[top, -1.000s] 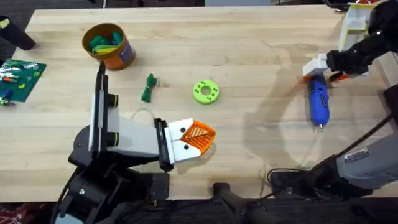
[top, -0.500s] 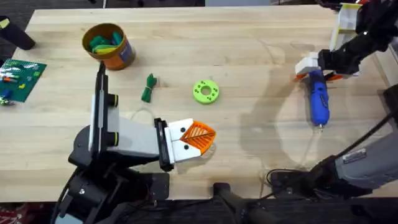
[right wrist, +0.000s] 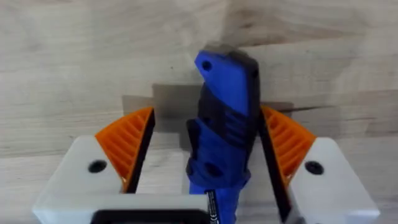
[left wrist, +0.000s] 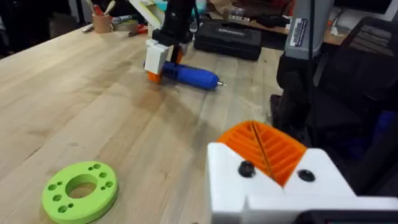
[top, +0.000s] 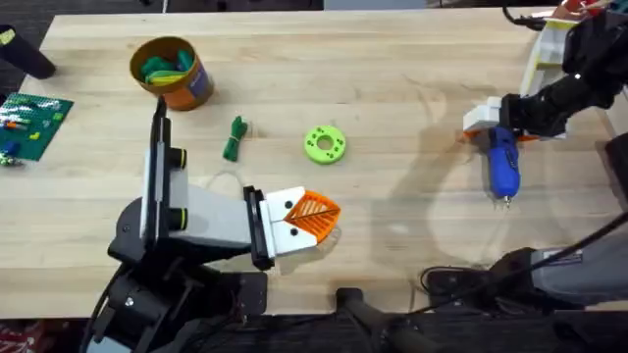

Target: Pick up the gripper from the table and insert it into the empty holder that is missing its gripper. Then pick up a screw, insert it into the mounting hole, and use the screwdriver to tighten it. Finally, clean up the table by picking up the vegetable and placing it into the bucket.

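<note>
Leftward went the right gripper (top: pixel 488 126) but not the screwdriver (top: pixel 503 163) since a second ago, as seen overhead, the blue body trailing toward the near edge from the fingers. Far left, the bucket (top: pixel 175 74) held green pieces; the vegetable (top: pixel 235 139) lay beside a green ring (top: pixel 325 143), beyond the left gripper (top: pixel 312 221), whose pads looked closed together and empty. From the left wrist, the screwdriver's metal tip showed. From the right wrist, orange pads (right wrist: pixel 129 144) flanked the handle, the right pad touching, a gap at the left.
</note>
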You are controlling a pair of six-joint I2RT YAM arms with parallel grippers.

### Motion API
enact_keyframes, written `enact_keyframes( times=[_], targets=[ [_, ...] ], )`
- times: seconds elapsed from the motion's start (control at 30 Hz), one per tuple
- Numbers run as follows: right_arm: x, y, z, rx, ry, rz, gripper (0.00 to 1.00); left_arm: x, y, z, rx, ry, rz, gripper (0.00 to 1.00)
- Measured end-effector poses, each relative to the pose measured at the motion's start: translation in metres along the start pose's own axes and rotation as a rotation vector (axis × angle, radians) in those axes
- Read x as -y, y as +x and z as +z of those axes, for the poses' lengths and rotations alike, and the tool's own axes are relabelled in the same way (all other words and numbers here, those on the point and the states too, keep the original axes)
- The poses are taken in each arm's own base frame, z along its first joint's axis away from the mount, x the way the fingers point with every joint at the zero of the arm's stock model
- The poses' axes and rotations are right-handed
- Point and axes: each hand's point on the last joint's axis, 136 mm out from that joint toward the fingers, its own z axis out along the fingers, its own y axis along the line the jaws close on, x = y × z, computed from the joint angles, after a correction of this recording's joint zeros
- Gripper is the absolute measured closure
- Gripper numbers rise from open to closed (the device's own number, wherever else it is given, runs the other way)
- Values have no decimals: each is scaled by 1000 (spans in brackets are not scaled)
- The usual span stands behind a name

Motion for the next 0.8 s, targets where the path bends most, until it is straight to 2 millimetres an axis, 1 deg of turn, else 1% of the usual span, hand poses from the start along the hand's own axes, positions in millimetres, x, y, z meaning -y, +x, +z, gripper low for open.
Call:
enact_keyframes(
  times=[0.33,0.57,0.8],
  targets=[
    [0,3,0,-10,-1,13,37,0,0,0,0,0,0,989],
    [1,-2,0,9,5,11,37,0,0,0,0,0,0,989],
    [8,-1,1,6,55,2,37,0,0,0,0,0,0,989]
  ],
)
